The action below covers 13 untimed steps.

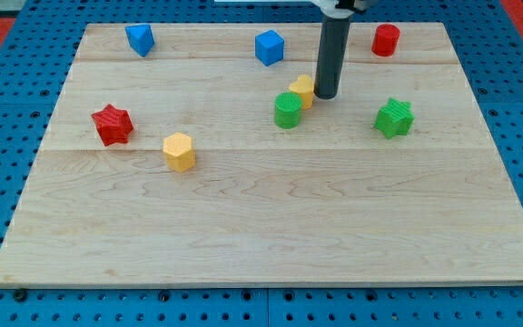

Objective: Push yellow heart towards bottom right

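Note:
The yellow heart (302, 90) lies on the wooden board (271, 236) a little above the board's middle, touching the green cylinder (288, 111) at its lower left. My rod comes down from the view's top, and my tip (326, 94) rests right at the heart's right side, touching it or nearly so.
A blue block (140, 39) sits at the top left, a blue cube (269, 47) at top centre, a red cylinder (386, 40) at top right. A green star (394, 118) lies right of my tip. A red star (113, 124) and a yellow hexagon (179, 152) lie at the left.

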Each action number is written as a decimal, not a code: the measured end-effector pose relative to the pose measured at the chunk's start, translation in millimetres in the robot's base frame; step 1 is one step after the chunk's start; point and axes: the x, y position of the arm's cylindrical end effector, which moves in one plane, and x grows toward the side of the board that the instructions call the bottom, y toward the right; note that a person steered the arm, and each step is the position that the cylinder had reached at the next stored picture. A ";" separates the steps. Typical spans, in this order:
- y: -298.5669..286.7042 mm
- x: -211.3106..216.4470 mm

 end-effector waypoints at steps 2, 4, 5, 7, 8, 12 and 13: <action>-13.4 -46.4; -40.0 44.9; -42.9 92.8; -63.0 39.0; -88.6 71.2; 25.5 185.8; -2.4 186.2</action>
